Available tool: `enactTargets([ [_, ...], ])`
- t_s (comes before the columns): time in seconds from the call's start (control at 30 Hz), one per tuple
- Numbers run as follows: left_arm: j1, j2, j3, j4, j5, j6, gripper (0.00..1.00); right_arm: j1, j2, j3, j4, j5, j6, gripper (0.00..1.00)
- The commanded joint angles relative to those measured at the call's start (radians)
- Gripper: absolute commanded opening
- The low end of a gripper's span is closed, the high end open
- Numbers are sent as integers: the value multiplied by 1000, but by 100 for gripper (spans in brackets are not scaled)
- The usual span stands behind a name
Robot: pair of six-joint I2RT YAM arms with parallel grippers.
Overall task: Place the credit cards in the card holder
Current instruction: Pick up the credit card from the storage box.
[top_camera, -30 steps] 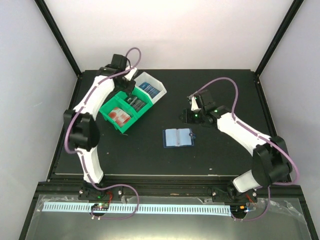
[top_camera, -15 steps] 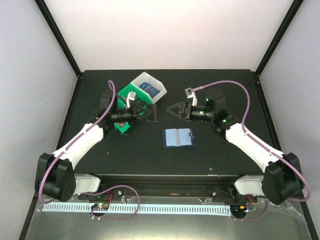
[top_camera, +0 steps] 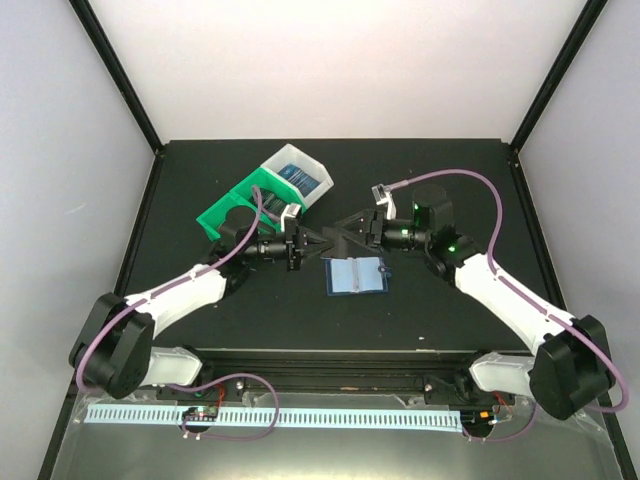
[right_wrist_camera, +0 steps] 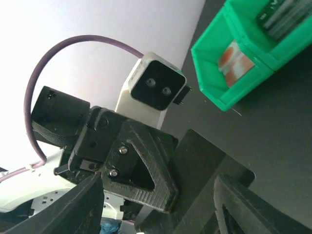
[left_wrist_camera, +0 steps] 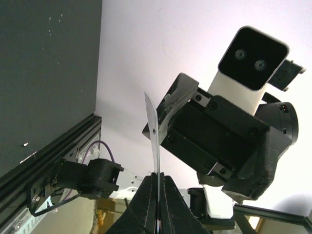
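Green bin (top_camera: 262, 187) — apart from card holder (top_camera: 357, 274).

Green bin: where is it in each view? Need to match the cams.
Top external: green bin left of centre, toward the back of the table.
Left wrist: not in view.
Right wrist: upper right corner, seen from low down, tilted.
Shared landmark: the black table, which shows in all three views.
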Motion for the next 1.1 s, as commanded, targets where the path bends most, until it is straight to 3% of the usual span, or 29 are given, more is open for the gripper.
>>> enactTargets([
  [0.0,-8,23,2,165,-20,-59,1,6,-26,-72,-87,36,-19,60],
  [0.13,-8,26,-1,174,-32,-51,1,6,-37,-122,-63,31,15,56],
  [0.27,-7,26,-8,160,-39,-25,1,6,-74,-159,-59,71,31,63],
  [0.4,-7,30,-9,170,-34,-18,2,6,-61,-169,-17,57,65,63],
  [0.63,-8,17,-3,157,-26,5,2,6,-34,-212,241,-38,227,43],
  [0.83,-10,20,7,139,-19,33,2,6,12,-259,460,-111,369,19],
  [0.93,-8,10,25,34,-24,104,4,6,27,-252,505,-121,365,4],
  [1.03,-6,-4,66,-194,-60,280,15,5,22,-216,406,-97,257,1],
  [1.07,-3,-8,80,-310,-92,356,29,3,15,-199,330,-68,191,1],
])
